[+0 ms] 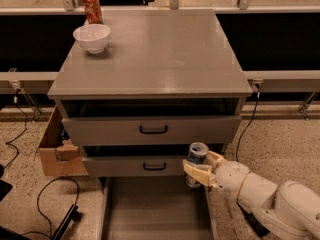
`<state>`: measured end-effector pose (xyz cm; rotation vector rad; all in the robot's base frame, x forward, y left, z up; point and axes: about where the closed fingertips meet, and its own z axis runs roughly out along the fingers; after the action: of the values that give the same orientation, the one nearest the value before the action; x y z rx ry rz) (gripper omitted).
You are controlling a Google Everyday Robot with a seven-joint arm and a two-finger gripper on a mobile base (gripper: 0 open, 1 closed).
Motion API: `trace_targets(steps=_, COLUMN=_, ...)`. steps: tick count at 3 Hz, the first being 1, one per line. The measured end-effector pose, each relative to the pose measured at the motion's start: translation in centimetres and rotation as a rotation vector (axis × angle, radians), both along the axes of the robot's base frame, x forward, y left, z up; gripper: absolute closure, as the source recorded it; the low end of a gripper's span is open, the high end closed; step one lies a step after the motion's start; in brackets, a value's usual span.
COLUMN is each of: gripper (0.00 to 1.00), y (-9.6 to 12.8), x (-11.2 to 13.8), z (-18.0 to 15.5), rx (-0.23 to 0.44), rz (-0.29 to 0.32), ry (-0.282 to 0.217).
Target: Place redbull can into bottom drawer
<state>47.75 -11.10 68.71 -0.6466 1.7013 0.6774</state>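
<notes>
Camera view shows the gripper clamped on the upright redbull can. It is held over the right edge of the open bottom drawer

Gripper holding redbull can over bottom drawer, right side — bowl on cabinet

- Two cans: slim blue-and-silver redbull can, orange-red soda can.
- One white round bowl.
- Three grey drawers, including the open bottom drawer.
- One cream tool, clasping the redbull can above that drawer's right rim.
</notes>
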Motion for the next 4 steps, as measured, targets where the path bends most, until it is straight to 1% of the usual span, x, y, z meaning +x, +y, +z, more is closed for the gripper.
trace_targets(steps=1, gripper=1.0, y=1.0, x=0.5, z=0.2, rx=-0.018, rz=0.022, ry=-0.043)
trace_targets(steps=2, gripper=1.0, y=3.8, x=0.8, z=-1.1, rx=-0.058, rz=0.07, ry=-0.163)
trace_targets(steps=3, gripper=1.0, y=8.0, x=1.0, z=-5.4, rx=-0.088, rz=0.118, ry=-0.283)
trace_targets(steps=4, gripper=1.0, y=12.0, x=1.9, z=-11.2, rx=-0.061, rz=0.143, ry=-0.303)
